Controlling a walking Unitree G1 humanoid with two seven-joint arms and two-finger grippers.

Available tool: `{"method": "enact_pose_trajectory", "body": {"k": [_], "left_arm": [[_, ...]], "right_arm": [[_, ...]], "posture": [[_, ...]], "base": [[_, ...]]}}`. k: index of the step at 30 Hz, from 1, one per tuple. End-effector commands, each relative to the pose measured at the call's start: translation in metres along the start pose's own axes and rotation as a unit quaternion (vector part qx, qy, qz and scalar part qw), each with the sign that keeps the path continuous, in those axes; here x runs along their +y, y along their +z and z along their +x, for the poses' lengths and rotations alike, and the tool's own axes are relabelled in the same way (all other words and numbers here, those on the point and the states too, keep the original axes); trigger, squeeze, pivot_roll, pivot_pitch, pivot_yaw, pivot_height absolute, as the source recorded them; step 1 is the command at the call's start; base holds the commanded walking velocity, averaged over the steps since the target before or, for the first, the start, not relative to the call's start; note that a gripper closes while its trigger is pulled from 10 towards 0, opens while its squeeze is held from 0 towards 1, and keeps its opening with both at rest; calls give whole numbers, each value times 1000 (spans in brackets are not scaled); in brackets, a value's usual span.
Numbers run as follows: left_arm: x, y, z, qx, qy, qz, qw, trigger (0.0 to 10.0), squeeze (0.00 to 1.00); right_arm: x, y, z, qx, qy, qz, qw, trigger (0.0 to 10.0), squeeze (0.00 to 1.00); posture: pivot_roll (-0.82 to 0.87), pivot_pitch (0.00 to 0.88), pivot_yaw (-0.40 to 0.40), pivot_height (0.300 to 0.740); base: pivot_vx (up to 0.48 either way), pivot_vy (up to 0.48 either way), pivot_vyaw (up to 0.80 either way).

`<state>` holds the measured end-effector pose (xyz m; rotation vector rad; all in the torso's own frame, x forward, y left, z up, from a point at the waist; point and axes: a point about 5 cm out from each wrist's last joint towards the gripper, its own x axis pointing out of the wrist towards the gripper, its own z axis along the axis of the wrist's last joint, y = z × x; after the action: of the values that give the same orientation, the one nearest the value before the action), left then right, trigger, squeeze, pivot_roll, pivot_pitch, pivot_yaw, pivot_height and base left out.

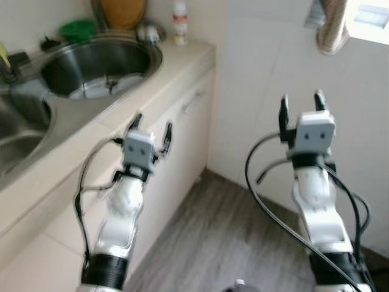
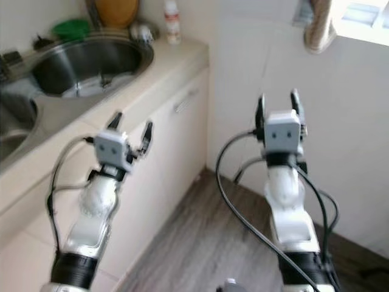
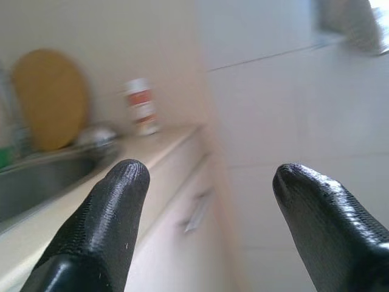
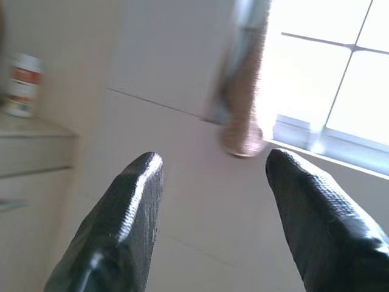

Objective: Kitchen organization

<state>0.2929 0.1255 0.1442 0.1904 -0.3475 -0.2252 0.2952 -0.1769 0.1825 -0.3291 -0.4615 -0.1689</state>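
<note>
Both head eyes look down along the counter (image 1: 182,64) and sink (image 1: 97,64); each wrist camera faces forward between its fingers, sharing the white bottle (image 3: 141,106).

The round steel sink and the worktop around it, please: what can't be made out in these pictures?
- Round steel sink: the contents at its bottom are too blurred to identify in the eye views.
- White bottle with red label: label text is too small and blurred.
- Second basin: cut off by the left edge.
- Round yellow-brown board: top cut off by the frame.
- Green object: too blurred to identify.
</note>
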Motion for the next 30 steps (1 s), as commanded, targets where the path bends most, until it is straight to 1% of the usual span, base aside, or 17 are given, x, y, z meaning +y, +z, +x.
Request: {"method": "enact_pose_trajectory", "body": {"k": [1,3,7,10,13,24,30], "left_arm": [[6,-2,-2,7,6,9,1000,10000,0],[6,-2,-2,7,6,9,1000,10000,0],[6,-2,-1,8,7,9,1000,10000,0],[6,-2,-2,8,8,9,1000,10000,0],[6,-3,-1,9,7,8,1000,10000,0],[5,-3,-1,10,7,4,1000,10000,0],[5,-4,-2,13,8,4,1000,10000,0]], "right_arm": [[3,3,1,-4,-2,-1,1000,10000,0],[3,0,1,6,-5,-15,1000,10000,0],[0,-5,2,20,-12,-25,999,10000,0],[-1,-7,2,27,-17,-13,999,10000,0],[-2,-9,3,36,-23,-2,999,10000,0],[-7,-16,3,63,-48,6,997,10000,0],[-14,-24,3,92,-77,17,993,10000,0]], "posture": [[-91,21,25,740],[-91,21,25,740],[-90,24,23,740],[-90,24,22,740],[-91,24,23,740],[-92,25,23,740],[-90,25,23,740]], "base": [[0,-480,0],[0,-480,0],[0,-480,0],[0,-480,0],[0,-480,-800],[0,0,-800],[0,0,-800]]}}
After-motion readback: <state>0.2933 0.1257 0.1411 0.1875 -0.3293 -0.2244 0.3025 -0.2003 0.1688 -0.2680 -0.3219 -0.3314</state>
